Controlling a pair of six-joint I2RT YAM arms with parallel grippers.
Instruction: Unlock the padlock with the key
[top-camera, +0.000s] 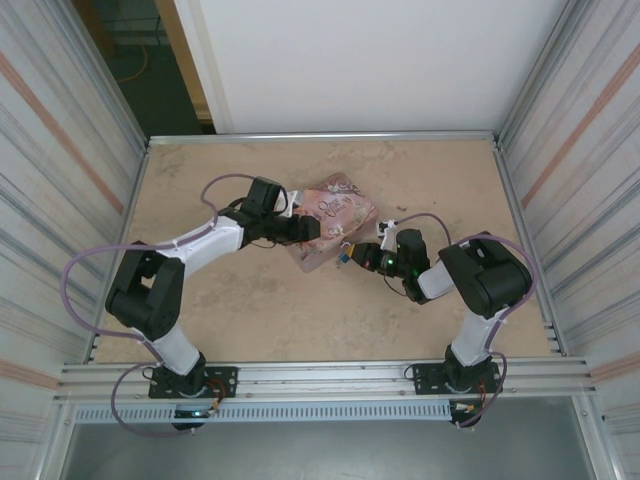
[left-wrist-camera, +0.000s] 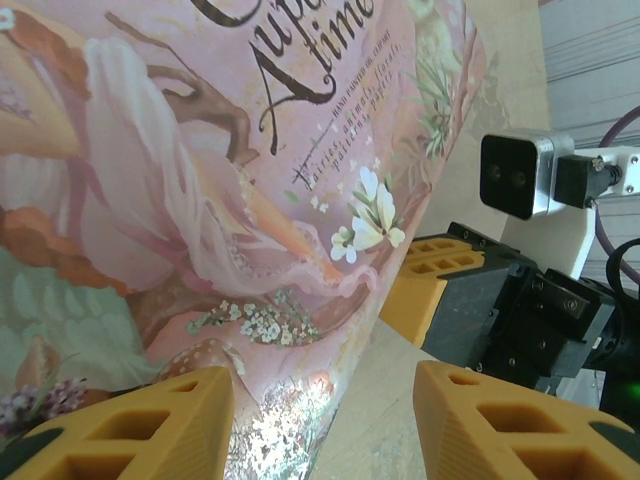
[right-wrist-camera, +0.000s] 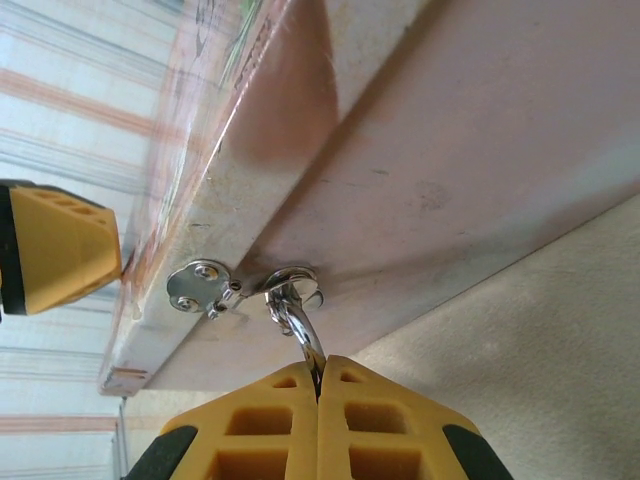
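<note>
The pink illustrated tin (top-camera: 335, 212) lies mid-table. On its near side sits a chrome hasp (right-wrist-camera: 205, 285), and a shiny curved metal piece (right-wrist-camera: 300, 325) hooks through it. My right gripper (right-wrist-camera: 320, 365) is shut on the lower end of that piece; whether it is the padlock's shackle or the key I cannot tell. From above, a tiny blue bit (top-camera: 343, 257), seemingly the padlock, shows at the right gripper (top-camera: 353, 256). My left gripper (left-wrist-camera: 325, 420) stands open astride the tin's corner (left-wrist-camera: 250, 200). One finger (left-wrist-camera: 150, 425) overlaps the tin, and bare table shows before the other.
Metal rails and ribbed walls (top-camera: 70, 150) enclose the tan table (top-camera: 250, 320). The right arm's black wrist and camera (left-wrist-camera: 520, 175) sit close beside the tin's edge. A left-gripper finger (right-wrist-camera: 60, 250) shows past the tin's far side.
</note>
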